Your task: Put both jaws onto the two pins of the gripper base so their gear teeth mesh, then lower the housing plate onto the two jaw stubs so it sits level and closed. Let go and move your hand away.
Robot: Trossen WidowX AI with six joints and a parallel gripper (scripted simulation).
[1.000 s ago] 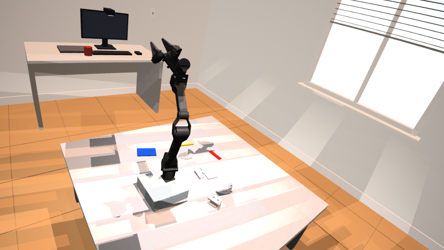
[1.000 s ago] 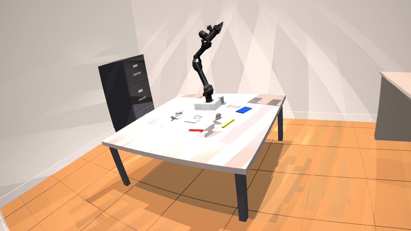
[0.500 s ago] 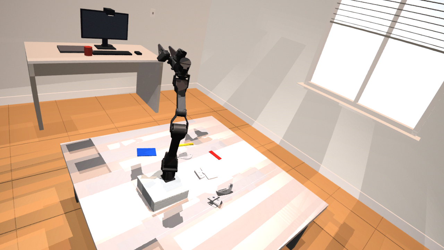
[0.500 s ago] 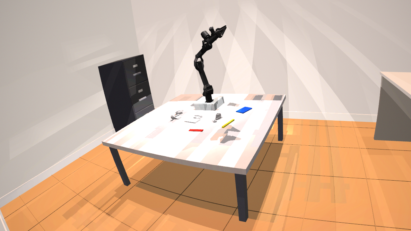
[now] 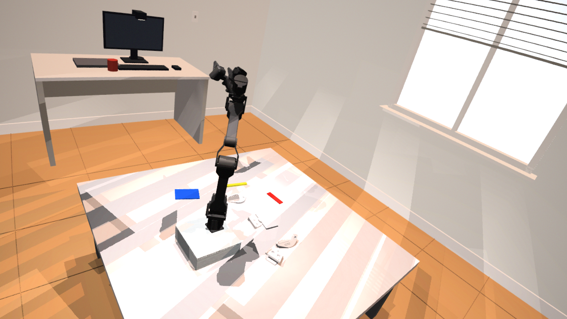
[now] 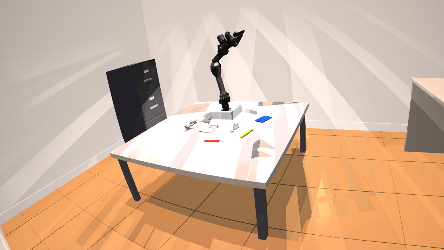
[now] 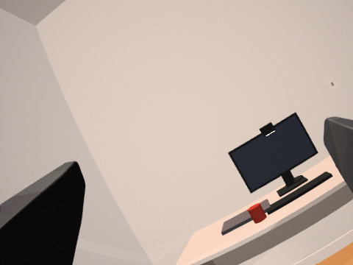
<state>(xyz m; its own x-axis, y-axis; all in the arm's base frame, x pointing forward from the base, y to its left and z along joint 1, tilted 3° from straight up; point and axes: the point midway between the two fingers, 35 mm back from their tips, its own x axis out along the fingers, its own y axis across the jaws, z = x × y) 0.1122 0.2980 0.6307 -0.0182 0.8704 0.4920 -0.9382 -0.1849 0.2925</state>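
My gripper (image 5: 223, 66) (image 6: 242, 32) (image 7: 206, 152) is open and empty, high above the table and turned toward the desk. One pale jaw (image 5: 238, 199) (image 6: 235, 125) lies behind the arm in the top view. The other jaw (image 5: 287, 241) lies farther right, close to a small pale part (image 5: 274, 256) with raised details. A small pale block (image 5: 254, 221) (image 6: 213, 126) lies against a thin flat plate (image 5: 270, 223) (image 6: 207, 131). I cannot tell for certain which pieces are the gripper base and the housing plate. The pins and gear teeth are too small to make out.
The arm stands on a pale box (image 5: 215, 257) (image 6: 221, 115) on the table (image 5: 158, 293) (image 6: 186, 172). A blue plate (image 5: 187, 193) (image 6: 263, 118), a yellow bar (image 5: 238, 184) (image 6: 246, 133) and a red bar (image 5: 274, 197) (image 6: 211, 141) lie on the tabletop. A desk (image 5: 59, 73) stands beyond.
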